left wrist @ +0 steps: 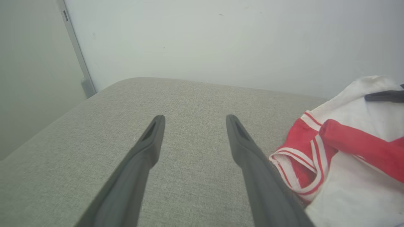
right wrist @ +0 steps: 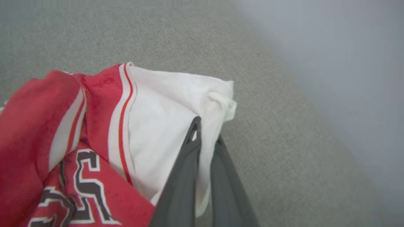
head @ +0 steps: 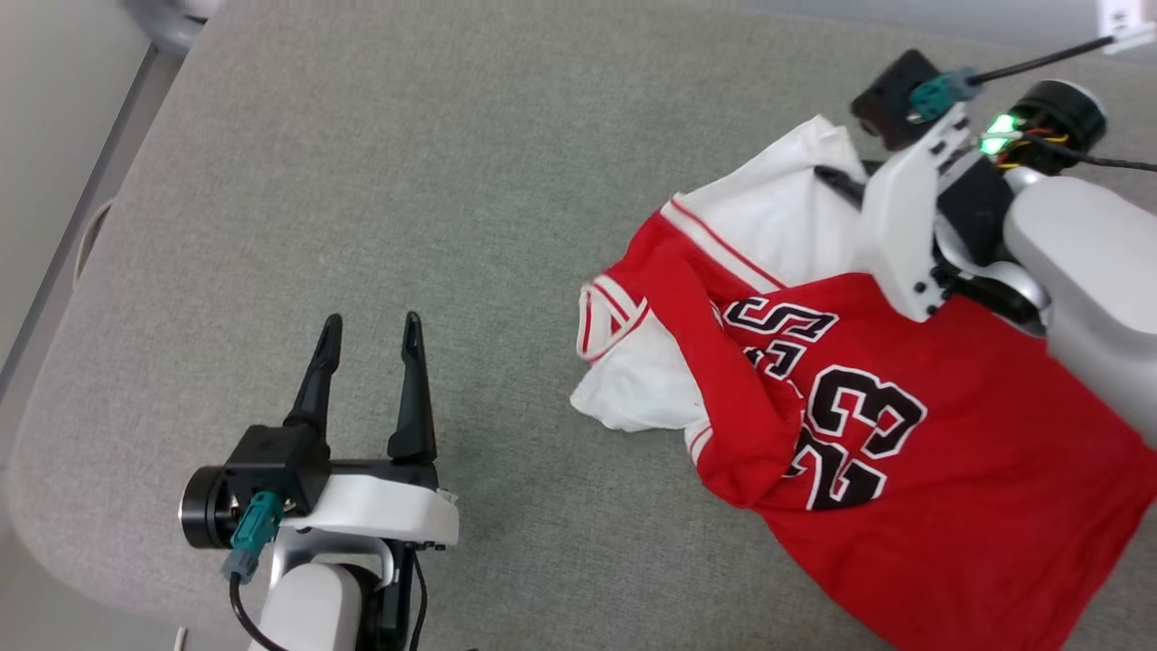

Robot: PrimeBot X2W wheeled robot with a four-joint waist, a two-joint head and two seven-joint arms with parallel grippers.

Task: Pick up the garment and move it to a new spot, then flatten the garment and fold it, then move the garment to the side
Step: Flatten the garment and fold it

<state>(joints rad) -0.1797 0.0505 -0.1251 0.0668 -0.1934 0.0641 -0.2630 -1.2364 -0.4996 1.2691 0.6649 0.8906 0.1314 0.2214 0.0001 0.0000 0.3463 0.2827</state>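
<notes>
While seemingly pinched by right claw [right wrist: 206,132], garment [head: 904,452] crumpled on cushion [head: 452,181].

Holds the dark two-fingered left gripper [head: 372,318] [left wrist: 194,118] low, jaws spread wide, pointing forward. Stretches the pale right arm [head: 1085,271] out, right gripper [right wrist: 206,130] jaws pinched on red-and-white jersey garment [right wrist: 164,110].

A grey fabric cushion [head: 452,181] meets a pale wall [left wrist: 221,37].

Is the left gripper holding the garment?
No, the left gripper is open over the grey surface, apart from the garment.
</notes>
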